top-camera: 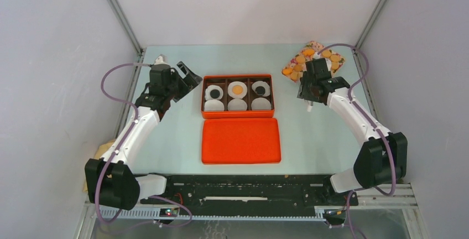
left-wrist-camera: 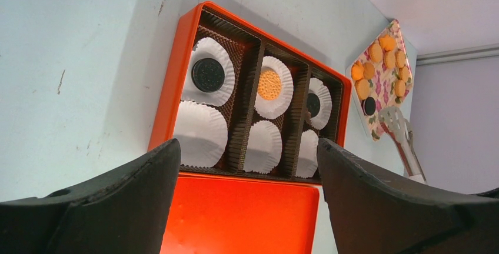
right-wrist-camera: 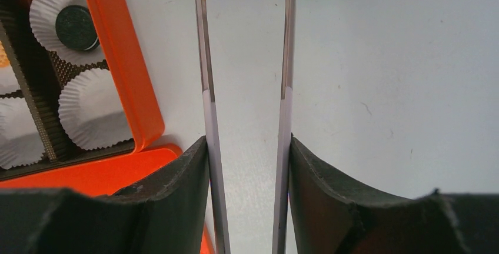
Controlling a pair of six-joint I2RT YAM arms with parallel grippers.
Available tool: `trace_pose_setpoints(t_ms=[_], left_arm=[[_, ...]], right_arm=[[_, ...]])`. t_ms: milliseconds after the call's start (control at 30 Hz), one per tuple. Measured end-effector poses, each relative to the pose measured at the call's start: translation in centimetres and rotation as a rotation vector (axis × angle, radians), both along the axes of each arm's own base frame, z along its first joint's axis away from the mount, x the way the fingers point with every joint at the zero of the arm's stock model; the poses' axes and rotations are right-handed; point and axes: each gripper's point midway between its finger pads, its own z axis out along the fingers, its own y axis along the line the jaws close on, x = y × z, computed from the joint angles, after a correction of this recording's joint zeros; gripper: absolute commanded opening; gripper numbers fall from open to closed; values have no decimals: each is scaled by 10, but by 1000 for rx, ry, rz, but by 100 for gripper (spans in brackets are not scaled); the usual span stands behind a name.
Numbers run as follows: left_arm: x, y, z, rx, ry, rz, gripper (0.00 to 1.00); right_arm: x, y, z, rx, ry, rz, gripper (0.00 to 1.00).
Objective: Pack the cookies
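An orange box [top-camera: 202, 96] holds white liners in three columns. Its far row carries a dark cookie [top-camera: 214, 92], an orange-golden cookie [top-camera: 238, 89] and another dark cookie [top-camera: 259, 89]; the near liners are bare. Several golden cookies [top-camera: 301, 62] lie on a floral tray [top-camera: 338, 62] at the far right, with one dark cookie [left-wrist-camera: 369, 106] at its near corner. My right gripper [top-camera: 311, 81] is shut on metal tongs [right-wrist-camera: 204, 60], whose open tips point at the tray's near corner. My left gripper [top-camera: 188, 78] is open and empty, left of the box.
The orange box lid [top-camera: 240, 140] lies flat right in front of the box. Grey walls and metal frame posts close in the table on the left, the right and the back. The arm bases and a black rail run along the near edge.
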Motion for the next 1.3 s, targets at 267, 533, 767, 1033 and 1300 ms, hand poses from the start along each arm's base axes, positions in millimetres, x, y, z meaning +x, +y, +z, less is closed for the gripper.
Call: trace_pose_setpoints(t_ms=[267,533,767,1033,1300], left_arm=[[0,-1,-2,-1,5,-4,90],[0,-1,-2,0,5,-4,90],[1,-1,-3,0,7,-4,90],[3,-3,-7,-2,15,-8,90],[7,-5,-13,-5,26,-18,90]], right_arm=[[10,-7,-20,-1,49,-23,54],[8,-6,-42,-10,118,-20,54],[14,-7,-36,1,99,-23,54],[27,-10,-20,11,38,-38,53],[37,-11,-14,16,7,-47,54]])
